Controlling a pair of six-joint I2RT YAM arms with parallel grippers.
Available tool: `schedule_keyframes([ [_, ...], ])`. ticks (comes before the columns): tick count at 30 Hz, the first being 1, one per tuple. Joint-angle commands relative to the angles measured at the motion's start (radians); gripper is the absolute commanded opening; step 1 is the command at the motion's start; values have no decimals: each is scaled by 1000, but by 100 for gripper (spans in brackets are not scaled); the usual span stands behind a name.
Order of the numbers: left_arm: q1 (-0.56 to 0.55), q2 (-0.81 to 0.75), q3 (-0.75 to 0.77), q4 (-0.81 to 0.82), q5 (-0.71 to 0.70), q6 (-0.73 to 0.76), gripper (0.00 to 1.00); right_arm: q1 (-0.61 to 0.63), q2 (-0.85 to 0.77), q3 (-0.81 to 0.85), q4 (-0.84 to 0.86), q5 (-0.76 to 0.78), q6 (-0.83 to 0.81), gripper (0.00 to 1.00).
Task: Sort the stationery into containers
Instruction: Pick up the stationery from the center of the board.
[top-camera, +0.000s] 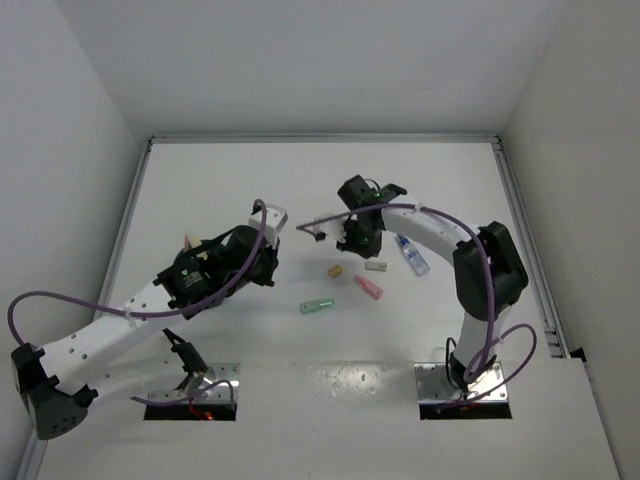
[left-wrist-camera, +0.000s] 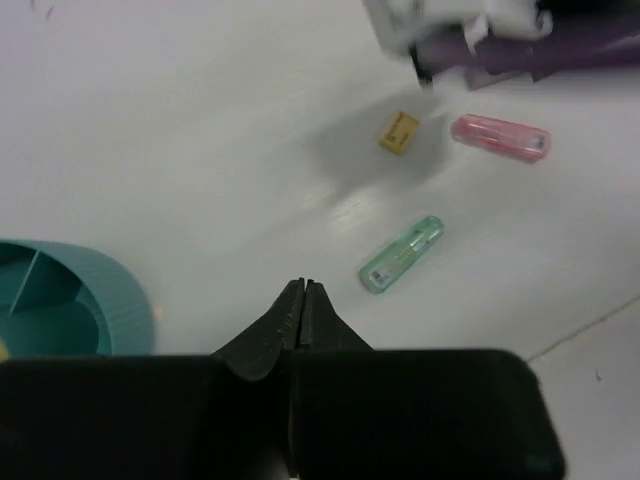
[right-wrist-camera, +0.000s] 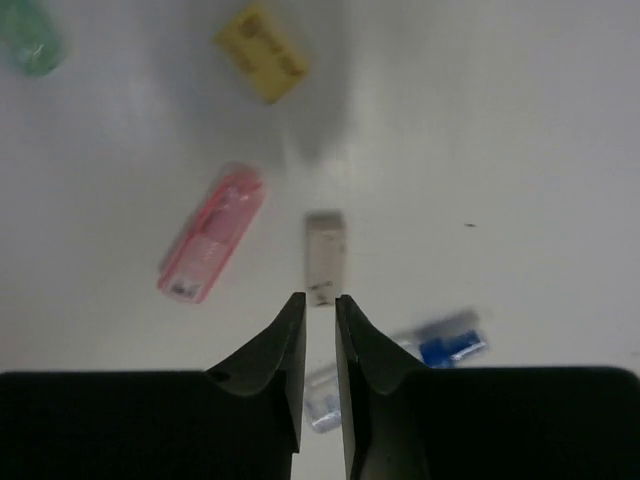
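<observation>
I count five loose pieces of stationery on the white table (top-camera: 240, 180): two erasers, one pink marker (top-camera: 368, 287), one green marker (top-camera: 317, 306) and one clear blue-capped bottle (top-camera: 412, 255), plus a single teal cup (left-wrist-camera: 105, 305) with inner dividers. The yellow eraser (top-camera: 335, 270) lies left of the pale eraser (top-camera: 375, 266), and the pink marker sits just near of them. The green marker is nearer still and further left, and the bottle is off to the right. All five lie apart from one another in the middle of the table. My left gripper (left-wrist-camera: 303, 292) is clenched, its tips touching and holding nothing. It hangs above the table with the cup at its near left in the wrist view and the green marker just to its right. My right gripper (right-wrist-camera: 320, 305) stands barely parted with nothing in the slim gap. It hovers with the pale eraser just beyond its tips, and the bottle shows blurred behind its fingers. A rail runs along the left edge (top-camera: 133, 205) and another along the right edge (top-camera: 522, 225), with walls close behind. Bare surface stretches from the grippers to the far wall.
</observation>
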Motion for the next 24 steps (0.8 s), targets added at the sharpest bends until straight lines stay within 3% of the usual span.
schedule_keyframes([
  [1, 17, -7, 75, 47, 140, 170, 0, 15, -96, -131, -3, -170, -331, 18],
  [2, 17, -7, 75, 47, 166, 187, 0, 15, -140, -221, 26, -230, -467, 21],
  [4, 17, 4, 44, 81, 180, 215, 0, 4, -180, -289, 128, -349, -557, 28],
  [5, 17, 17, 44, 81, 192, 226, 10, 4, -190, -318, 155, -380, -612, 30],
  [6, 17, 17, 32, 91, 192, 226, 45, 4, -178, -319, 176, -402, -626, 31],
  [7, 17, 30, 32, 102, 181, 226, 56, 4, -158, -302, 176, -411, -626, 35],
  [8, 17, 30, 7, 111, 153, 226, 62, 13, -130, -253, 164, -435, -626, 49],
  [9, 29, 30, -5, 123, 142, 226, 68, 13, -98, -222, 147, -436, -638, 51],
  [10, 29, 15, -20, 151, 131, 217, 68, 13, -42, -192, 118, -436, -639, 63],
  [14, 87, -93, -74, 194, 88, 207, 72, 13, -6, -115, 130, -474, -639, 64],
  [19, 97, -183, -96, 216, 17, 198, 71, 23, 94, -34, 112, -474, -629, 48],
  [24, 97, -245, -125, 228, 3, 189, 53, 23, 160, 13, 95, -494, -629, 44],
])
